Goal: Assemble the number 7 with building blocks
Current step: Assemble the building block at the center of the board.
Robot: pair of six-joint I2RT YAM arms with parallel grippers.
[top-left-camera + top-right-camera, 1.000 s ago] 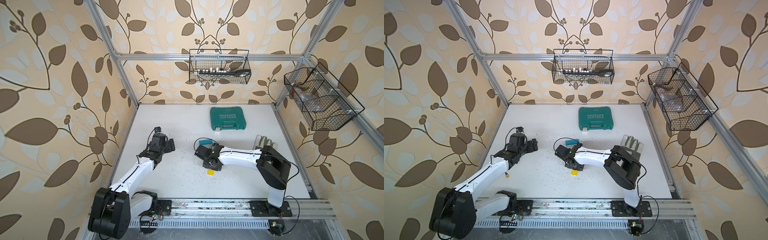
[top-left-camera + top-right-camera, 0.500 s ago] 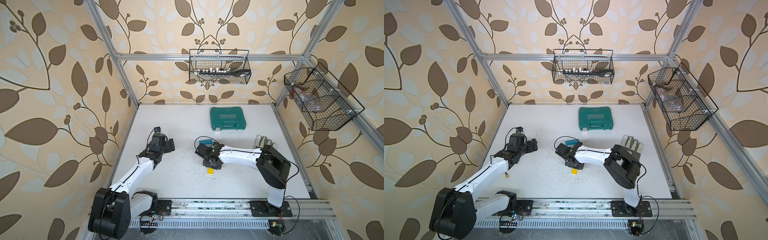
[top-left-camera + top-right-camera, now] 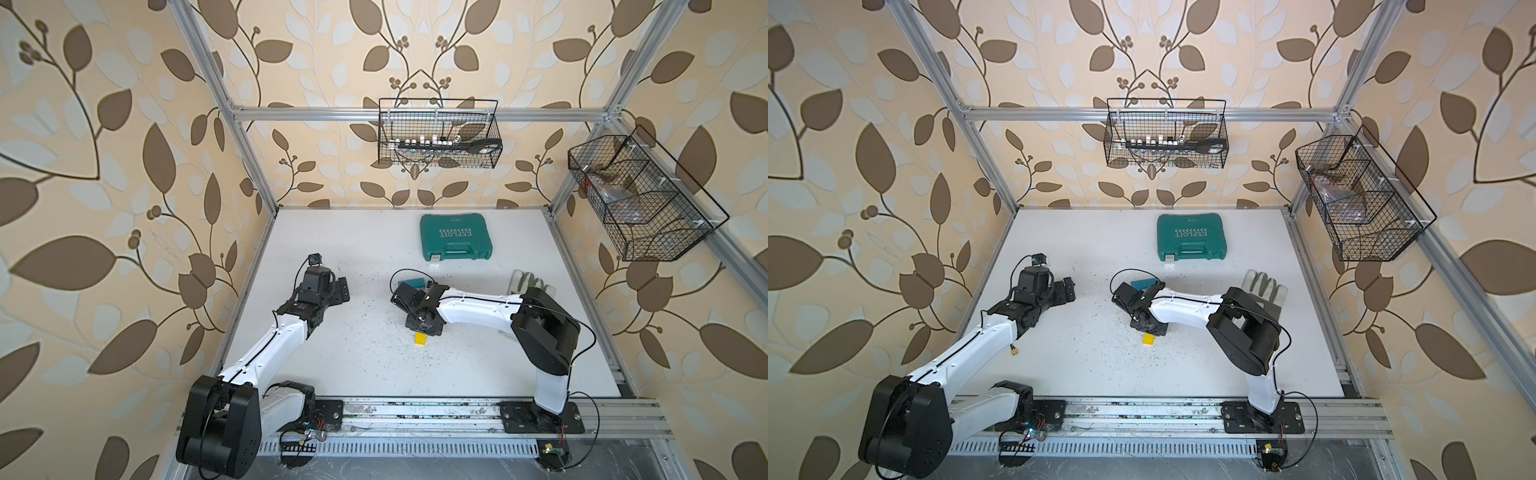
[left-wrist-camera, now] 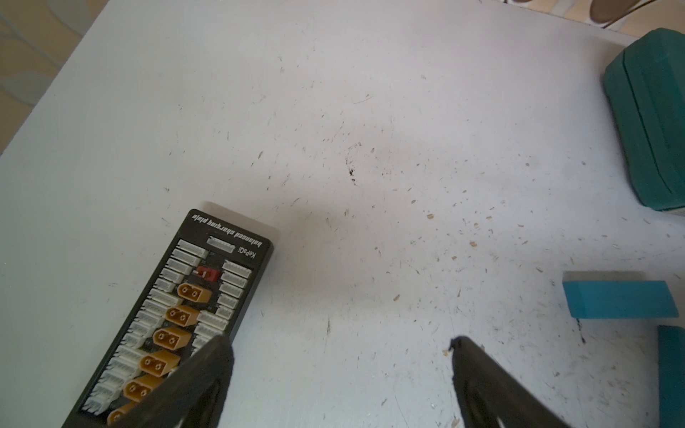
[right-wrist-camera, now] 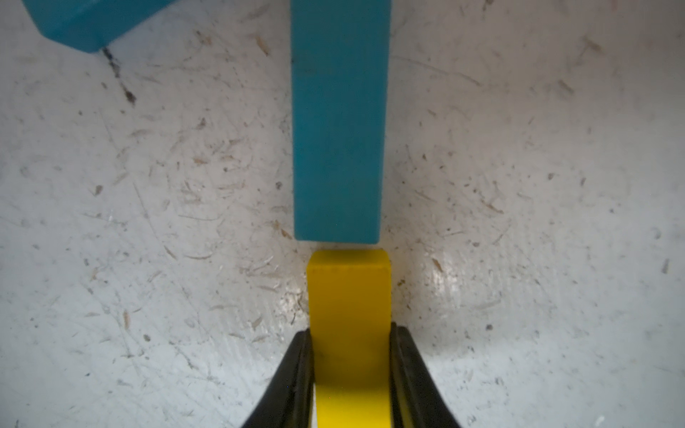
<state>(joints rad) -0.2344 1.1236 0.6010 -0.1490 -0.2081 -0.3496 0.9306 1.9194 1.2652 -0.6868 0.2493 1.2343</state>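
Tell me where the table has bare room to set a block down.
The table is bare along the front, between the yellow block and the rail, and at the far corner left of the tool case. It is crowded around the right fingers, shut on the yellow block beside the blue blocks.

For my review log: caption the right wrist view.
Right hand grips the yellow block, end to end with a teal block; second teal block askew nearby.

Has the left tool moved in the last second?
No. The left tool holds the same spot relative to the case in a top view.
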